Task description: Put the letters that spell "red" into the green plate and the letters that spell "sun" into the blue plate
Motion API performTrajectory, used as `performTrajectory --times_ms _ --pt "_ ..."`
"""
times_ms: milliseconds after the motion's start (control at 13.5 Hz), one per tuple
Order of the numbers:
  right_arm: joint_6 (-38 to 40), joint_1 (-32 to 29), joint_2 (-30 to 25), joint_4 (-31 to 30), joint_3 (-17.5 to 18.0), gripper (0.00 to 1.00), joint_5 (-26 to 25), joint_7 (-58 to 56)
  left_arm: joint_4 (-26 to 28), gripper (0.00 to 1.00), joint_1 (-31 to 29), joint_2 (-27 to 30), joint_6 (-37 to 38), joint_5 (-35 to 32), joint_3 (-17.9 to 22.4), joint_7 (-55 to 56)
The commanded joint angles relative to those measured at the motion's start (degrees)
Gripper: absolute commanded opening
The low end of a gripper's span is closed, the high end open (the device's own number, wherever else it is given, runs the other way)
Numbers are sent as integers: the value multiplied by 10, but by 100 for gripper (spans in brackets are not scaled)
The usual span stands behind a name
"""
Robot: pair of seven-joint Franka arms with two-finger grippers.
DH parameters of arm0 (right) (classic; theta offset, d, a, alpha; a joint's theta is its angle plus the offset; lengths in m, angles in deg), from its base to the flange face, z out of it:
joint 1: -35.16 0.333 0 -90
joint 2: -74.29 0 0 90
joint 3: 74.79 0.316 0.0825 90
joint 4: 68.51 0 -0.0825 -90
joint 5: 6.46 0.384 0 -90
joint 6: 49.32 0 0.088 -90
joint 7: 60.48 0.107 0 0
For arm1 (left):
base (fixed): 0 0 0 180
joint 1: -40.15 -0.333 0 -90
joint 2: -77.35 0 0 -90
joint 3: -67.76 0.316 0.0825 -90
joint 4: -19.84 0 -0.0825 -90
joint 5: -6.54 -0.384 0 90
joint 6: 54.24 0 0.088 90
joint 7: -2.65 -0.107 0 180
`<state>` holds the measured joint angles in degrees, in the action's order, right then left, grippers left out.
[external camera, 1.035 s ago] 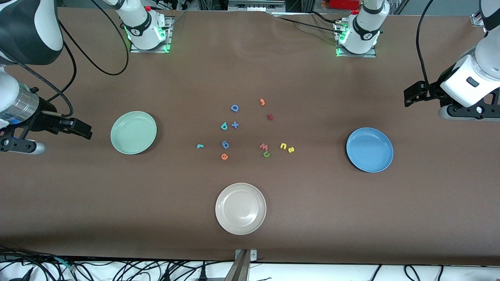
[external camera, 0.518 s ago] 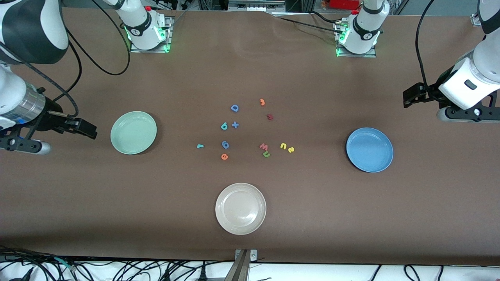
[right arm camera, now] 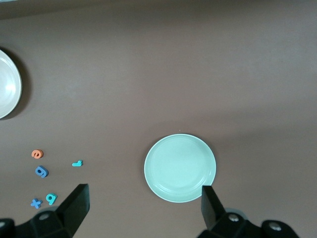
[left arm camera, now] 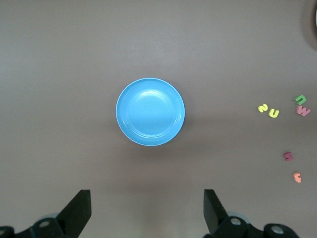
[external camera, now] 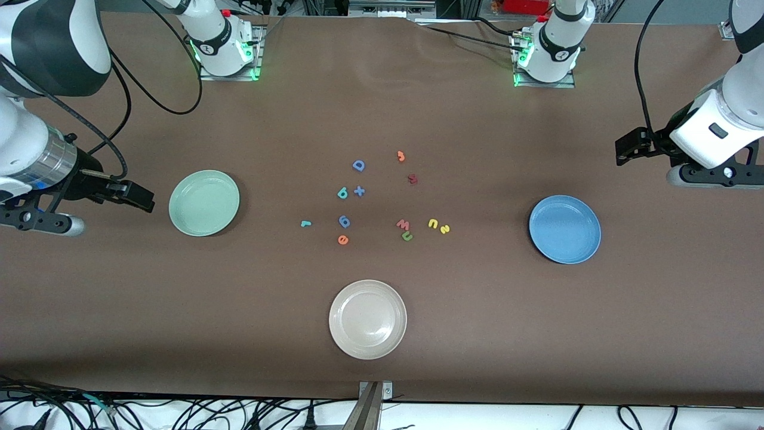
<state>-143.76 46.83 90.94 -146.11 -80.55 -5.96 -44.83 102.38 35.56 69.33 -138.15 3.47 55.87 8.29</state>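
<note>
While nothing is yet lying in a plate, the job is only just getting going. Taking twelve o'clock as toward the arm bases, the cream plate [external camera: 367,319] is sitting empty nearest the camera. At its twelve, the letters are lying loose on the counter [external camera: 382,107]. The e [external camera: 343,239] and green u [external camera: 407,236] are lying nearest. The r [external camera: 305,224] is resting at ten o'clock of the e. The yellow u [external camera: 433,224] and s [external camera: 444,229] are close together at two o'clock of the green u. The d [external camera: 342,193] is lying at twelve of the e. None has moved over the last second.

The green plate [external camera: 204,203] is waiting at nine o'clock of the cluster and the blue plate [external camera: 564,229] at three, both bare.

The right tool [external camera: 140,200] is hanging with jaws spread, empty, over counter at nine o'clock of the green plate. It has been creeping toward that plate, so it is probably heading for the "red" letters. The left tool [external camera: 624,150], also spread and empty, is hovering over counter at one o'clock of the blue plate, barely shifting.
</note>
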Motion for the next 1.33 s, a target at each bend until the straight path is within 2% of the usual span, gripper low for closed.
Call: performTrajectory --times_ms 0,296,591,961,1257 --pt "1 -2 -15 -18 3 100 6 7 -5 100 -4 -1 4 13 0 -12" --pt "6 -2 -16 -20 4 100 6 7 30 100 -11 5 1 24 -1 -17" --pt "7 -2 -16 -20 4 100 6 7 38 100 -12 7 -13 31 -3 -19" --pt "7 -2 -16 -20 4 100 6 7 100 100 -13 40 -72 32 -3 -41" --pt "7 -1 -16 -19 6 100 10 9 137 100 -13 66 -86 32 -3 -42"
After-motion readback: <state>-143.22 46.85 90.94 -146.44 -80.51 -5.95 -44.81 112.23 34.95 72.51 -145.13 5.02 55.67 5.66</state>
